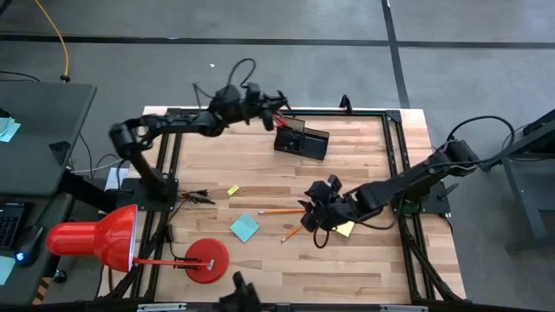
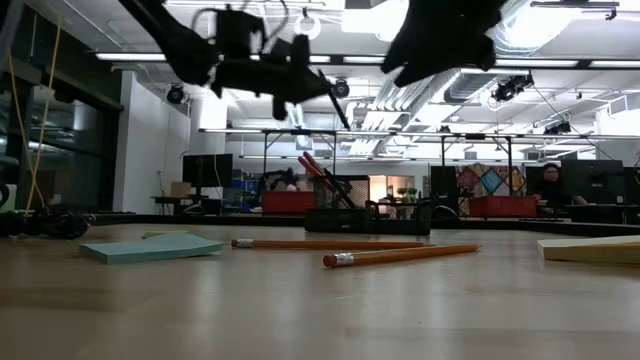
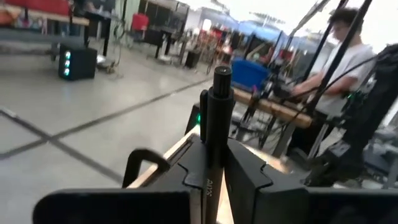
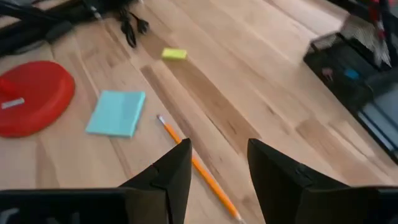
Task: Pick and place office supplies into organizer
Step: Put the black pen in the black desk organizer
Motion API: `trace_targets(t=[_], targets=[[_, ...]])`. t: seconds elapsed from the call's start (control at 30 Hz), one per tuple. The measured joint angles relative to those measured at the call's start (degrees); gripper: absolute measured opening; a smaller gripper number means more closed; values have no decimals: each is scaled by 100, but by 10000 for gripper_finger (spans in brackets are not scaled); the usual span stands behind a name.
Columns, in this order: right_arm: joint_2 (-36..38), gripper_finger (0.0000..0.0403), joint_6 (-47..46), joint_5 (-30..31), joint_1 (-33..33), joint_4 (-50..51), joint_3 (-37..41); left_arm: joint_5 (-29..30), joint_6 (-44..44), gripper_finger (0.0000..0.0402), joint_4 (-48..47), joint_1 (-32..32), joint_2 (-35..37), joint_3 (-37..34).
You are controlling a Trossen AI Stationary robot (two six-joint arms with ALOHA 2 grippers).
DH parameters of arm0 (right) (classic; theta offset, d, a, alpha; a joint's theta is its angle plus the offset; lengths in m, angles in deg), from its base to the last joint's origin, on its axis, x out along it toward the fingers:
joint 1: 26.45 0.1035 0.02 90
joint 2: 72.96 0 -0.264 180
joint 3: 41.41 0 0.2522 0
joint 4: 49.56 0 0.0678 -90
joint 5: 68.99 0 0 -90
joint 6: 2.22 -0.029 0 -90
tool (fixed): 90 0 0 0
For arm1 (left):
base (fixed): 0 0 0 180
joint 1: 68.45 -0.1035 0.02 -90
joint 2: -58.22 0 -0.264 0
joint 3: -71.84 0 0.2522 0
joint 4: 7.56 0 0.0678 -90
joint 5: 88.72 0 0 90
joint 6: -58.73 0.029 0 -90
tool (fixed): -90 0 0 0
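Observation:
My left gripper hangs above the table's far edge, just left of the black organizer, and is shut on a black pen. Red scissor handles stick up out of the organizer. My right gripper is open and hovers clear above one orange pencil, its fingers either side of it without touching. That pencil and a second one lie flat on the table. The blue pad, the yellow pad and a tiny yellow block also lie flat. My left gripper pinches the black pen's barrel between its two fingers. The pen lies across the fingers and sticks out well past them. It is lifted clear of the table and slants down toward the organizer in the low view.
A red desk lamp with its round base stands at the near left. Dark cables lie at the left edge. The black table frame runs around the wood top. A person is beyond the far edge.

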Motion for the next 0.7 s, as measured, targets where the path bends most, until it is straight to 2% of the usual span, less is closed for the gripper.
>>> trace_targets(t=[0.17,0.27,0.43,0.7], targets=[[1,151,-583,225,157,773,0,29,2,17,-137,7,-726,490],[1,151,-904,272,228,1109,0,174,-114,17,-168,7,-952,545],[1,151,-1210,303,373,1259,0,526,-107,22,-417,4,-1084,552],[-1,149,-1263,522,447,1339,0,690,51,17,-769,7,-1125,550]])
